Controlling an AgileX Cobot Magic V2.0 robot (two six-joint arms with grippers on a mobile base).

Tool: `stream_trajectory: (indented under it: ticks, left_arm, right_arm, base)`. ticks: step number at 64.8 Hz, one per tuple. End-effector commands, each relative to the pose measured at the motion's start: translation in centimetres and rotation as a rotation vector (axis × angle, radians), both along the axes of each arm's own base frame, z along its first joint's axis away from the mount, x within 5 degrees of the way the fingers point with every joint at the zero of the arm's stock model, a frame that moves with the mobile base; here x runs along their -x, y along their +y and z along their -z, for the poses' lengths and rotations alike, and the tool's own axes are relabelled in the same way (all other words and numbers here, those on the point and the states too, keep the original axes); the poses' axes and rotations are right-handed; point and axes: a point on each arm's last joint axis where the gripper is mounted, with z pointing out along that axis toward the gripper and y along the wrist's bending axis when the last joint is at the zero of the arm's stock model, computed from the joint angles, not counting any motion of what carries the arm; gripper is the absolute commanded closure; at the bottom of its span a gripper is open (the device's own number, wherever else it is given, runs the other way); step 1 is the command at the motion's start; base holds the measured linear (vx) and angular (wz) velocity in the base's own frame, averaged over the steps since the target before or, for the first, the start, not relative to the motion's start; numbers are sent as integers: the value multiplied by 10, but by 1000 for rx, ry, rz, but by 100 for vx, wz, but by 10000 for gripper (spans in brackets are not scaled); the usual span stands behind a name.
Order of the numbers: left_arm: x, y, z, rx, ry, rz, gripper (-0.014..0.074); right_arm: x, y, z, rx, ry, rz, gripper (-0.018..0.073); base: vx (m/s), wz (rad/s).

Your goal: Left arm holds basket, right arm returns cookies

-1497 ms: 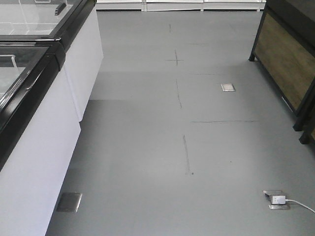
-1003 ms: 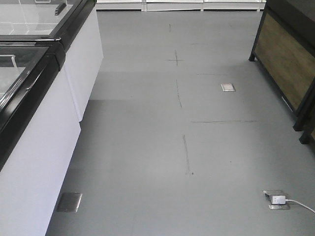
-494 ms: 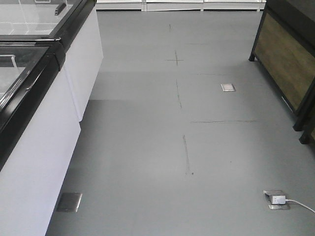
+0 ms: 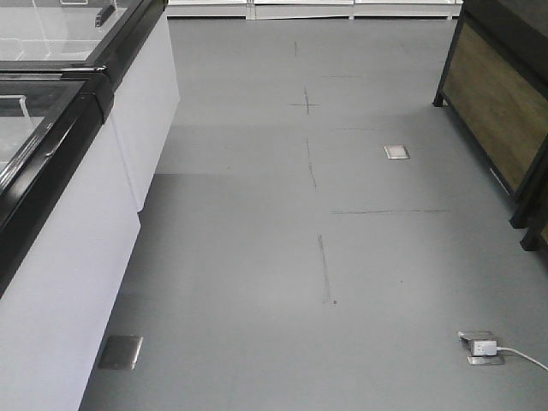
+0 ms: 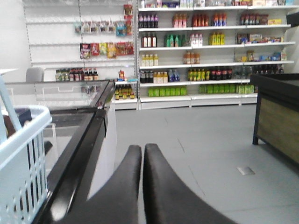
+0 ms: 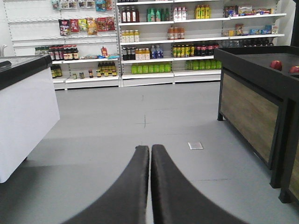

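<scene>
**Left wrist view.** Left gripper (image 5: 142, 150): the two black fingers (image 5: 124, 186) are pressed flat together along their length, with nothing between them. They point down the aisle.
- The light blue basket (image 5: 23, 177) is cut off by the left edge of the view, beside the gripper and apart from the fingers.
- One pale hoop handle (image 5: 8, 105) rises above the thick rim.
- A dark navy shape (image 5: 21, 114) shows behind the rim, inside the basket. It is too cropped and blurred to confirm as the cookies.
- I cannot tell what the basket rests on.
- Just right of the basket runs a chest freezer (image 5: 81, 144) with a black frame and glass lid.

**Right wrist view.** Right gripper (image 6: 150, 149): the fingers (image 6: 173, 191) are likewise clenched tip to tip and grasp nothing.
- The gripper hangs over bare grey floor (image 6: 140, 107).
- A white cabinet (image 6: 25, 107) is to the left.
- A dark counter (image 6: 252, 107) with a wood side panel is to the right, and two red round items (image 6: 275, 64) sit on its top.
- A metal floor plate (image 6: 195, 145) lies ahead.
- Stocked bottle shelves (image 6: 154, 46) line the far wall.

**Front view.** No arm is in frame.
- The freezer row is on the left and a wood-panelled stand (image 4: 497, 111) on the right.
- A white plug (image 4: 484, 347) with its cable sits on a floor socket at lower right.
</scene>
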Motion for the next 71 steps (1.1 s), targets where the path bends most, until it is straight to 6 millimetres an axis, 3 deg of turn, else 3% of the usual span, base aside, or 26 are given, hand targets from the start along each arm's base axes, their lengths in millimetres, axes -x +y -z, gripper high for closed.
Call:
stream_trajectory:
  ticks: [1,18,27,36,45,58,64,71]
  left_arm:
    - [-2,-1,-42,13,-96,12,603]
    - [-45,-2,-106,10,4,11,603]
    - [-66,-3,-114,9,51,10,603]
    - [-68,-3,-112,9,59,10,570]
    - [-68,-3,-112,8,63,10,400]
    - [-68,-3,-112,8,63,10,23]
    - [-68,-3,-112,8,63,10,-83]
    - [-68,-3,-112,8,63,10,-118]
  right_arm:
    - [1,0,-7,12,-86,6,567]
    - [1,0,-7,12,-86,6,567]
    - [1,0,-7,12,-86,6,567]
    - [1,0,-7,12,-86,6,567]
    - [1,0,-7,12,-86,6,567]
    - [1,0,-7,12,-86,6,567]
    - [1,0,-7,12,-86,6,567]
    - [1,0,-7,12,-86,6,567]
  base:
    - [0,0]
    - [0,0]
    - [0,0]
    - [0,0]
    - [0,0]
    - [0,0]
    - [0,0]
    - [0,0]
